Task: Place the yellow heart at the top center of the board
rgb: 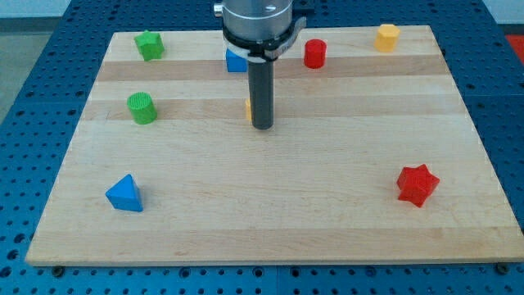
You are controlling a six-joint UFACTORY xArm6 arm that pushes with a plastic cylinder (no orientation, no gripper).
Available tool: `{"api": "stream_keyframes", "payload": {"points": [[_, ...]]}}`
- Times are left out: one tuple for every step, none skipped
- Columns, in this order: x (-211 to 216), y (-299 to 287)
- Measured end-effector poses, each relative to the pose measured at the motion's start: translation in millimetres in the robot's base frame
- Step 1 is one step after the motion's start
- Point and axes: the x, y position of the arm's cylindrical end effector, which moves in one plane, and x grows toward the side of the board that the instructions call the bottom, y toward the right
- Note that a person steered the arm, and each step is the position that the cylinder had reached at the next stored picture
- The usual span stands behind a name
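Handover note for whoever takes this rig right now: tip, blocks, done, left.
My tip is down on the board, near the middle and a little toward the view's top.
A yellow block, mostly hidden behind the rod, sits against the tip's left side in the view; only a sliver shows, so its heart shape cannot be confirmed.
Top centre holds a blue block, partly covered by the arm, with a red cylinder to its right.
A second yellow block sits at the view's top right.
Done: tip is at the block.
Left: push it up to top centre.
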Motion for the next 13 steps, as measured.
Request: {"api": "stream_keyframes", "payload": {"points": [[-15.4,-9.8],[-15.8,-27.2],[-17.9,-36.7],[-26.7,-31.8],[-46.7,-30.7],[-61.6,-30.1],[-65.2,-24.7],[-64.3,-7.9],[-64.1,3.6],[-79.4,2.4],[-95.4,-6.7],[-107.7,-6.7],[-118.9,-6.7]]}}
